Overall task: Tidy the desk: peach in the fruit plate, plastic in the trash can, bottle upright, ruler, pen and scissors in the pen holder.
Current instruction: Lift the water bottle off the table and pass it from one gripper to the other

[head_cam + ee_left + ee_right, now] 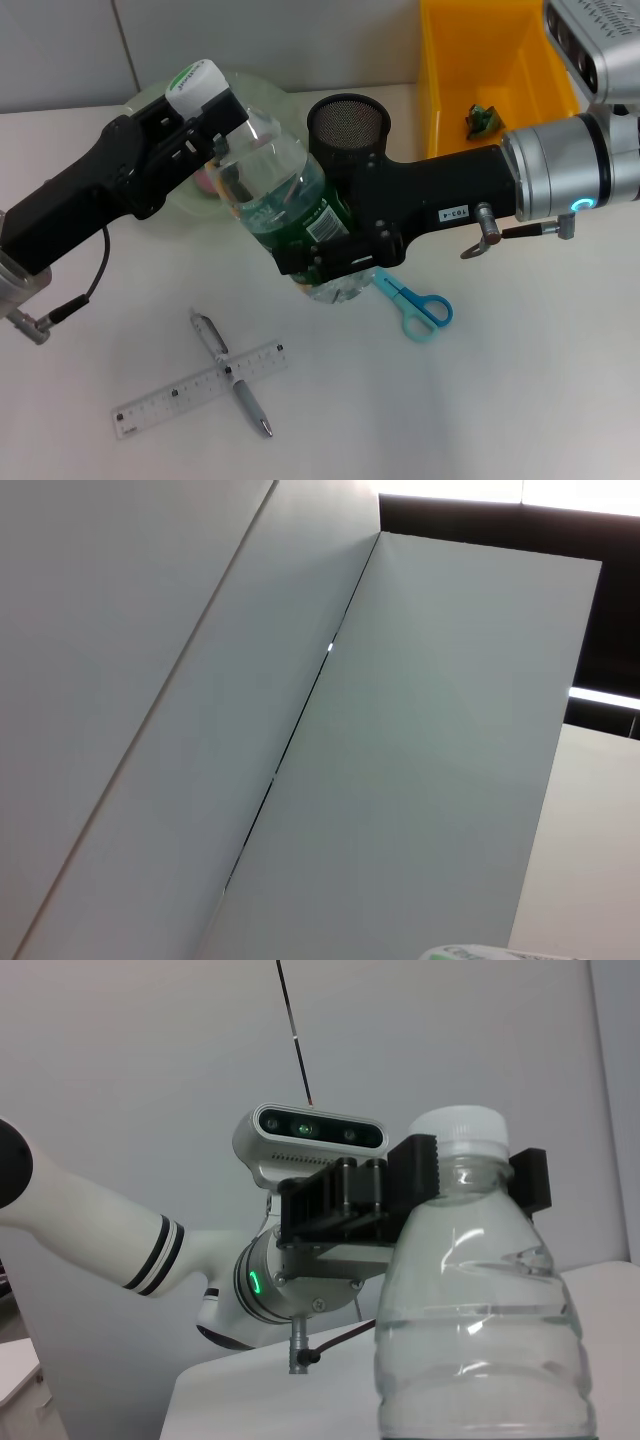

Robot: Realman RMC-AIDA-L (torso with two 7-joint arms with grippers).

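A clear bottle (280, 185) with a green label and a white cap is held between both arms over the middle of the table. My left gripper (215, 120) is shut on its neck just under the cap. In the right wrist view the bottle (480, 1340) stands upright with the left gripper (465, 1185) clamped on the neck. My right gripper (335, 262) is shut on its lower body. Blue scissors (418, 306) lie to the right of the base. A silver pen (232, 375) lies across a clear ruler (200, 390) at the front. Green plastic (481, 118) sits in the yellow trash can (450, 100).
The black mesh pen holder (348, 125) stands just behind the bottle. A pale green fruit plate (262, 92) lies at the back left, mostly hidden by my left arm, with a pinkish patch (206, 181) showing in it. The left wrist view shows wall panels and a sliver of cap (500, 952).
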